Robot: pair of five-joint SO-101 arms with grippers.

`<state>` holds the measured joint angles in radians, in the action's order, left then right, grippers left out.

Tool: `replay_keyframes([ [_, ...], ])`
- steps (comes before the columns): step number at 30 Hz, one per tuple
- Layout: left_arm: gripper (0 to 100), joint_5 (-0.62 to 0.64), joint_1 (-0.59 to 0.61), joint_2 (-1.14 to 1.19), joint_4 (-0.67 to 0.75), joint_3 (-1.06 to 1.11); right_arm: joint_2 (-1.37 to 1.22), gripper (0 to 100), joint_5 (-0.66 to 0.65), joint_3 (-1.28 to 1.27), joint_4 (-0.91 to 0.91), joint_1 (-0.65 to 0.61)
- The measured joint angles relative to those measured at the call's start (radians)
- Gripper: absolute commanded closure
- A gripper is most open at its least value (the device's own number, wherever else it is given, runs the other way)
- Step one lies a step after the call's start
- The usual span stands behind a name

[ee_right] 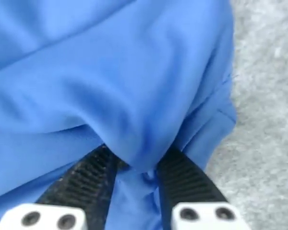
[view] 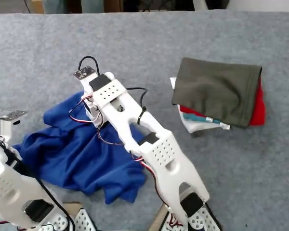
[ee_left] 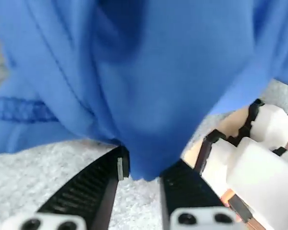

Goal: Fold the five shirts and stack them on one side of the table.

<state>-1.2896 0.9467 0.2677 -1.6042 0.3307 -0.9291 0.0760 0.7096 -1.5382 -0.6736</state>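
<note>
Both about to grip the blue shirt (view: pixel 72 149), left claw (ee_left: pixel 139 175) & right claw (ee_right: pixel 137 165) each still part open around a fold, prob. to spread it flat on the desk (view: pixel 231 183), well apart from the folded stack (view: pixel 216 91).

Bright, even light falls from above, with soft shadows beside the shirt stack (view: pixel 216 91).

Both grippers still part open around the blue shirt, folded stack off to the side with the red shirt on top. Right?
One thing is off: the olive shirt tops the stack, and the red shirt lies under it, as the high view shows. The rest holds: the left gripper and the right gripper are each still part open around the blue shirt.
</note>
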Motion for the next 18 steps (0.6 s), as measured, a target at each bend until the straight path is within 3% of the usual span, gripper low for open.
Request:
replay_keyframes([
  [6,97,0.006,0.0,0.0,-0.075,-0.057,0.0,89.8,0.0,0.0,0.0,0.0],
  [9,97,0.008,0.012,0.0,-0.115,-0.101,0.0,97.2,0.0,0.0,0.0,0.0],
  [18,97,0.008,0.147,0.0,-0.138,-0.212,-0.002,98.1,-0.008,0.008,-0.104,0.034],
])
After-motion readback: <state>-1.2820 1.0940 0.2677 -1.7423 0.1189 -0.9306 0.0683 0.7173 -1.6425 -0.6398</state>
